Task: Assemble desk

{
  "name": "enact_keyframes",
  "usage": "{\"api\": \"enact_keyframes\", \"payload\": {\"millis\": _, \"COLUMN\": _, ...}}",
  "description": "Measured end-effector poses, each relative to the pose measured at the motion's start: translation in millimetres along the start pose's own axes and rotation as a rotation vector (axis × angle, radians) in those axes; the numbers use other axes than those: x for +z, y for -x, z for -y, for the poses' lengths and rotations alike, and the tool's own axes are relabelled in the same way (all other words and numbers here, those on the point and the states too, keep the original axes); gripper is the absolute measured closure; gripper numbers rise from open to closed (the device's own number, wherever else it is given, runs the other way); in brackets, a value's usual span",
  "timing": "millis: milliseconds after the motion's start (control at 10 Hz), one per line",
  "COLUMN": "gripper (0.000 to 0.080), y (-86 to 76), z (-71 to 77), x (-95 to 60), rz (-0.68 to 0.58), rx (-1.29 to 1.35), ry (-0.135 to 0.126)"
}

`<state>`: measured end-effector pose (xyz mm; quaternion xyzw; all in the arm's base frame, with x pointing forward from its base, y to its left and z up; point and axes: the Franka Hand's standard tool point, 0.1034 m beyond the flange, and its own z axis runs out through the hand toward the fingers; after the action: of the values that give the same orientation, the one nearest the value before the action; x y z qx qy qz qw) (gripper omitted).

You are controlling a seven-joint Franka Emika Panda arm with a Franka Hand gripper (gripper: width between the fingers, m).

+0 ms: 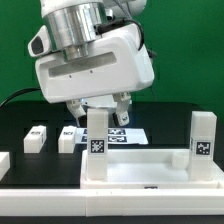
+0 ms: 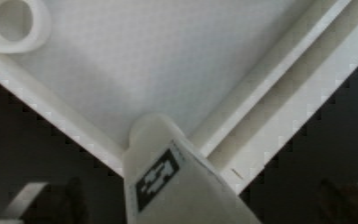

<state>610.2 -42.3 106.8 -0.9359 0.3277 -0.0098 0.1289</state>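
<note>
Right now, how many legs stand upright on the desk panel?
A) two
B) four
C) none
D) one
A: on the desk panel, one leg stands below the gripper and a second leg stands at the exterior view's right. Two loose legs lie on the table.

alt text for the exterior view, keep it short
A white robot gripper hangs open just above one upright leg of a white rimmed desk panel; a second upright leg stands toward the exterior view's right. Two loose legs lie on the black table, beside the marker board.
</note>
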Motion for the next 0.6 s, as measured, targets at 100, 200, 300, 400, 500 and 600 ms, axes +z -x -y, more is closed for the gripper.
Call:
{"api": "enact_keyframes", "payload": {"millis": 100, "gripper": 0.0150, "y": -0.1, "z": -0.2, "x": 0.0, "rz": 0.000, "rx": -0.070, "ry": 0.000}}
{"api": "enact_keyframes", "payload": {"millis": 200, "gripper": 0.0150, "y": 0.0, "z": -0.2, "x": 0.3, "rz": 0.000, "rx": -0.100, "ry": 0.000}}
{"api": "enact_keyframes", "payload": {"millis": 300, "gripper": 0.0150, "y": -3.1, "z": -0.5, "x": 0.1, "rz": -0.005, "rx": -0.339, "ry": 0.042}}
{"api": "enact_keyframes", "payload": {"millis": 400, "gripper": 0.0150, "y": -4.4, "z": 1.6, "x": 0.7, "rz": -0.005, "rx": -0.479, "ry": 0.062}}
{"api": "enact_keyframes", "payload": {"millis": 500, "gripper": 0.0150, "y": -3.8, "z": 2.2, "x": 1.0, "rz": -0.006, "rx": -0.382, "ry": 0.046}}
{"api": "enact_keyframes", "payload": {"millis": 600, "gripper": 0.0150, "y": -3.9, "z": 1.9, "x": 1.0, "rz": -0.006, "rx": -0.373, "ry": 0.047}}
